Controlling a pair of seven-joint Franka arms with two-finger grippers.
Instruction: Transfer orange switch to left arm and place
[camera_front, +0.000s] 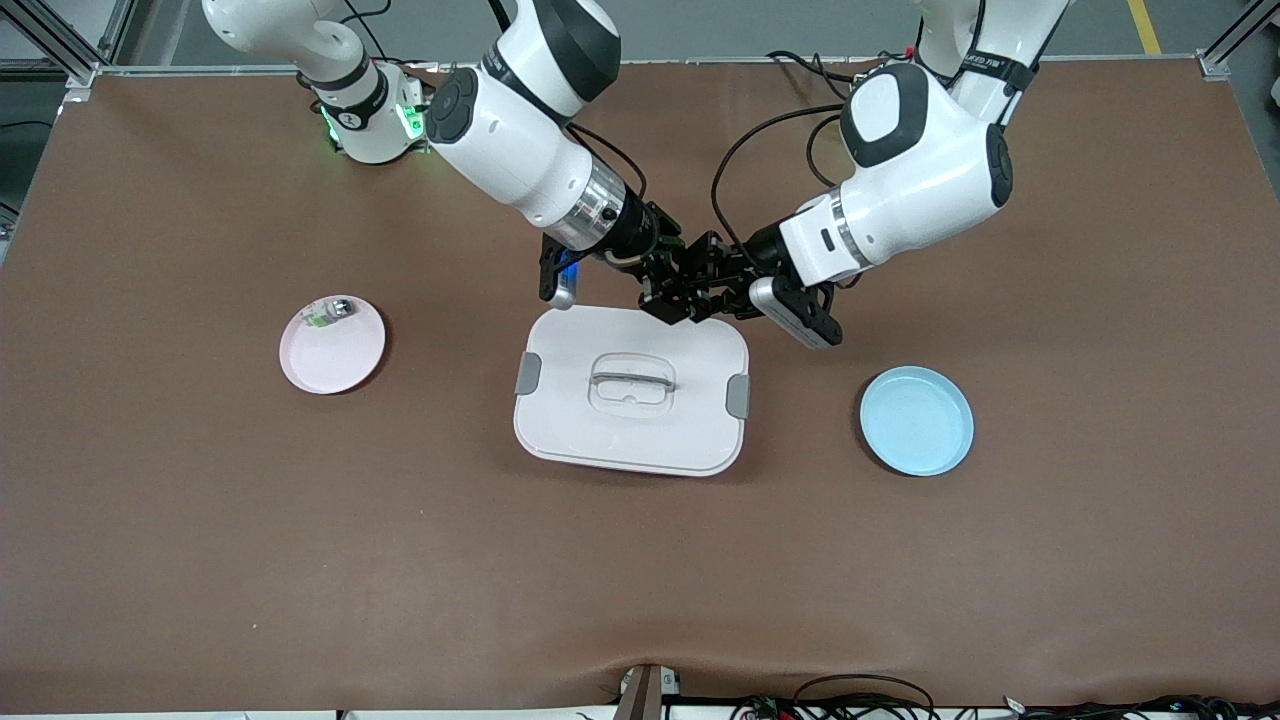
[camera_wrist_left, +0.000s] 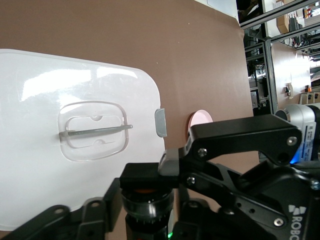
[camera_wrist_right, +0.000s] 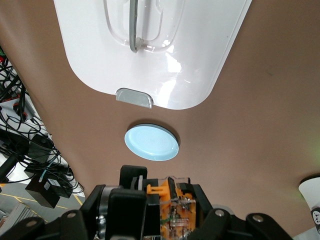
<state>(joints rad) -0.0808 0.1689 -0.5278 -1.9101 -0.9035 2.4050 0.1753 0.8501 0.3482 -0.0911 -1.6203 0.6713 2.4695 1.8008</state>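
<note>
The orange switch (camera_wrist_left: 146, 191) is held in the air between both grippers, over the edge of the white box (camera_front: 640, 430) nearest the robots' bases. In the left wrist view I see its black barrel and a sliver of orange cap. In the right wrist view its orange and clear body (camera_wrist_right: 172, 205) shows. My left gripper (camera_front: 705, 290) is closing around the barrel. My right gripper (camera_front: 665, 292) is shut on the switch. In the front view the fingers hide the switch. The box lid (camera_wrist_left: 75, 90) lies below, also seen in the right wrist view (camera_wrist_right: 190, 60).
A pink plate (camera_front: 332, 350) with a small clear-green part (camera_front: 328, 313) lies toward the right arm's end. A blue plate (camera_front: 916, 420) lies toward the left arm's end and shows in the right wrist view (camera_wrist_right: 151, 142). Brown table surface surrounds the box.
</note>
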